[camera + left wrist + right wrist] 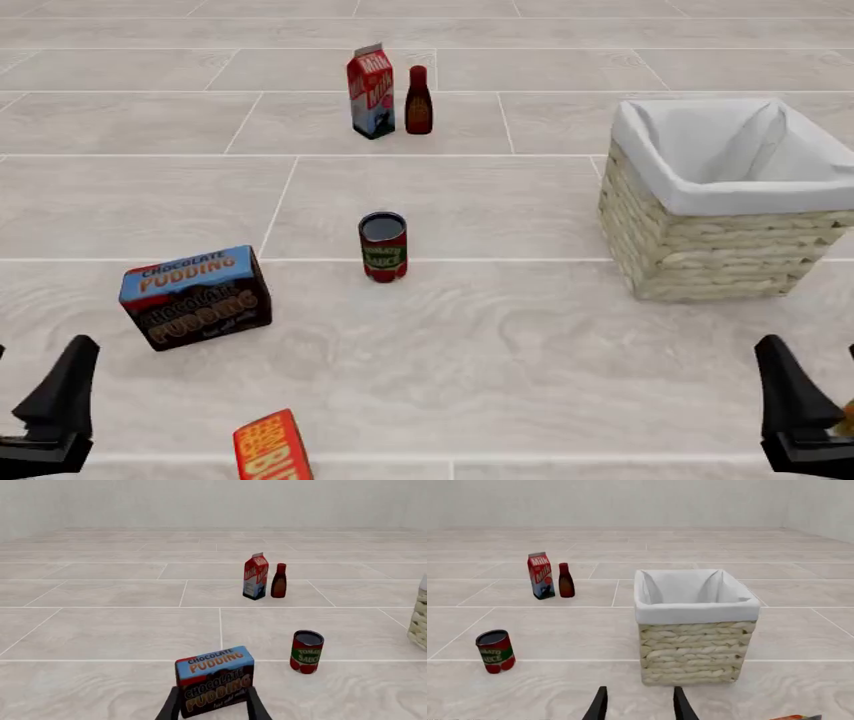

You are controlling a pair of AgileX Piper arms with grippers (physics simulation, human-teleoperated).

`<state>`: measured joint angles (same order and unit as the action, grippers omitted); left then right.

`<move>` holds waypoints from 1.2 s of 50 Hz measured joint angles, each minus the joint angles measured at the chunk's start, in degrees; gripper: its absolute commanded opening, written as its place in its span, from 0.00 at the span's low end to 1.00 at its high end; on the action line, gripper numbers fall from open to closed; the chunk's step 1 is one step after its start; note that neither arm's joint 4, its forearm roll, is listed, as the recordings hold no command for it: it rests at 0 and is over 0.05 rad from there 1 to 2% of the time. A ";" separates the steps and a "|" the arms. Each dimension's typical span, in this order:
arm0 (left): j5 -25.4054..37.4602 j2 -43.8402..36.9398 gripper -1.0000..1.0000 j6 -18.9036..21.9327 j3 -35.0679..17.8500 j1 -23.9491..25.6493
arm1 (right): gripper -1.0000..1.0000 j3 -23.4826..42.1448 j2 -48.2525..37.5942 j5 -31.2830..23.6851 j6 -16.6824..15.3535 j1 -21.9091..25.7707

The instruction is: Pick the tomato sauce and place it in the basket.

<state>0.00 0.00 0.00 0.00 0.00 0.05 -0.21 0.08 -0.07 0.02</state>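
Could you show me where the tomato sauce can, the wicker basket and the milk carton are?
tomato sauce can (pixel 383 250), front view, on its red and green label.
wicker basket (pixel 707 245), front view, on its woven front wall.
milk carton (pixel 371 95), front view, on its printed front face.

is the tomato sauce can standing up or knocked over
Upright. The tomato sauce can stands on its base on the floor, dark round top facing up and label reading level, apart from the basket.

Looks like a bare simulated test room, not any real kitchen or shop. The pale wood-grain tiled surface (pixel 534 350) runs off to a plain off-white wall (pixel 200 502), and a few groceries like a red-and-white milk carton (pixel 371 92) just stand loose on it.
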 measured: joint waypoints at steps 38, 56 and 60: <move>0.00 0.00 1.00 0.00 0.00 0.00 | 1.00 3.42 -18.19 10.87 -5.14 3.48; 0.00 0.00 1.00 0.00 0.00 0.00 | 1.00 10.34 -35.45 19.02 -6.95 12.12; 0.00 0.00 1.00 0.00 0.00 0.00 | 1.00 11.57 -38.64 20.38 -6.91 13.88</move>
<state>0.00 0.00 0.00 0.00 0.00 11.62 -38.85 20.46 -6.98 13.90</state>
